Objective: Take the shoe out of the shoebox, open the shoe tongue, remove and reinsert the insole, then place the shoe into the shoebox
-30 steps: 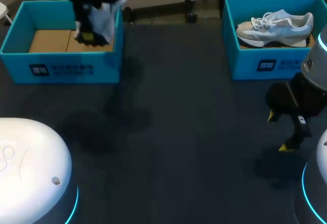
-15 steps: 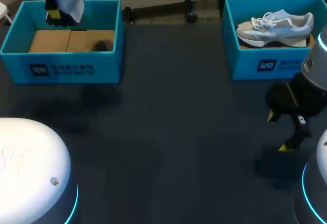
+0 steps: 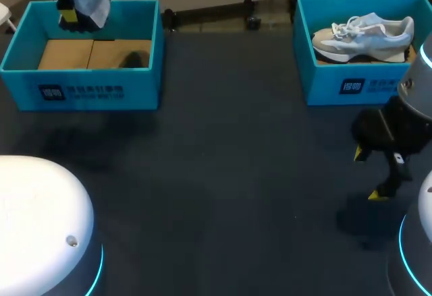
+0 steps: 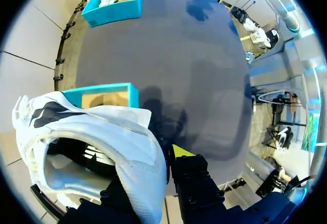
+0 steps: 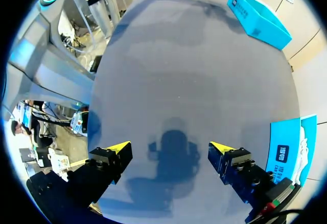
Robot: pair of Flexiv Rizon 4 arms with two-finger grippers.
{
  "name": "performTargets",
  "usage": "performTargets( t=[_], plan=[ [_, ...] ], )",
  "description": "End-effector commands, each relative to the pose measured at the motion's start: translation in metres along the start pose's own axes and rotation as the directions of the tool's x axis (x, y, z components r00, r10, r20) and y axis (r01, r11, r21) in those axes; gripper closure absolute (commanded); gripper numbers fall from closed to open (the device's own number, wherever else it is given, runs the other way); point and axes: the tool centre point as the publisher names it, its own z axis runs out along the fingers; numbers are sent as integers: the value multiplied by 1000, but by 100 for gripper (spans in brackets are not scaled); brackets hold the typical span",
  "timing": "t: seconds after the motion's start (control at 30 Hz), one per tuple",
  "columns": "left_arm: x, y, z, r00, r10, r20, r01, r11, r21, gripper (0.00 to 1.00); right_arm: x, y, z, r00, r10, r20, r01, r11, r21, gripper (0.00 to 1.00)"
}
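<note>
Plain dark grey bench [image 3: 236, 174]. The left shoebox [image 3: 138, 92] was teal, floor tan cardboard, black print on its front; the right shoebox [image 3: 324, 85] matched. The white shoe [image 4: 117, 132] bore black streaks; the grey-beige shoe [image 3: 364, 34] had white laces. Yellow tips showed on the right gripper [image 3: 367, 174].

The left arm's white rounded shell [image 3: 40, 215] bore a small grey stud [image 3: 71, 241] and a glowing cyan ring [image 3: 100, 269] at its edge. The black blocky right gripper [image 5: 169, 147] ended in two wedge-shaped bright yellow tips [image 5: 116, 146].
</note>
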Motion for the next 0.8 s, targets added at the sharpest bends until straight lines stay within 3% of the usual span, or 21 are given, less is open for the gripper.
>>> performTargets(
  t=[0.03,0.17,0.37,0.63,0.8],
  plan=[
    [-35,23,2,999,-33,-7,33,999,3,100,1,0,1,1000,0,2,0,1000,1,0],
    [-69,50,-1,998,-64,-30,64,998,15,100,1,0,1,1000,0,2,0,1000,1,0],
    [-97,71,7,995,-80,-59,81,997,14,100,1,0,1,1000,0,2,0,1000,1,0],
    [-115,85,31,998,-28,-50,29,1000,7,100,1,0,1,1000,0,2,0,1000,1,0],
    [-123,94,43,995,98,-34,-98,995,8,100,1,0,1,1000,0,2,0,1000,1,0]
  ],
)
